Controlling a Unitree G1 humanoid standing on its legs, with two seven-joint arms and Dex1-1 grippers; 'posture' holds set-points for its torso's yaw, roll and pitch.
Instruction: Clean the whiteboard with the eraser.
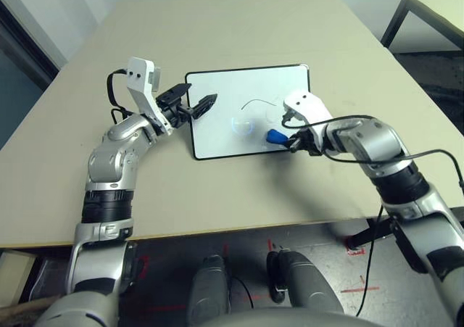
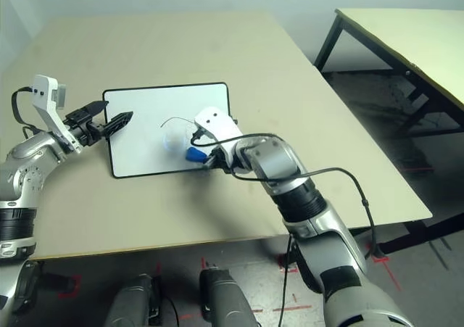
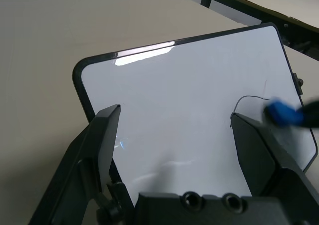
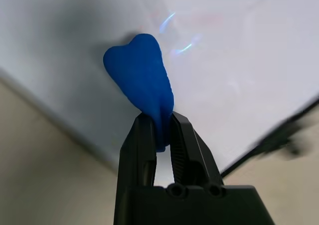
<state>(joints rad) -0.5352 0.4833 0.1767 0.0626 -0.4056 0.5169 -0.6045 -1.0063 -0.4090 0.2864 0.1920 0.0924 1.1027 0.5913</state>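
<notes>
I'm working over a broad beige table (image 1: 239, 37) with plenty of bare top on all sides of the whiteboard (image 1: 232, 95); a second table (image 2: 406, 30) stands well apart on my right, across a strip of dark floor. The whiteboard lies flat near the middle of the table, its near edge well back from the table's front edge, so I have open room to sweep toward me and to either side.

My right gripper (image 4: 162, 130) has its fingers pressed tight on the eraser (image 1: 275, 135), which sticks out forward beyond the fingertips. The eraser sits over the board's near right corner area, close to the near edge of the black frame; I can't tell whether it touches the surface. A thin dark pen stroke (image 1: 254, 102) curves across the white just beyond the eraser, toward the board's middle.

My left gripper (image 1: 194, 104) is spread wide and carries nothing, hovering at the board's left edge with its fingertips reaching in over the white. From my left wrist camera the board's far left rounded corner (image 3: 79, 70) shows beyond the left finger.
</notes>
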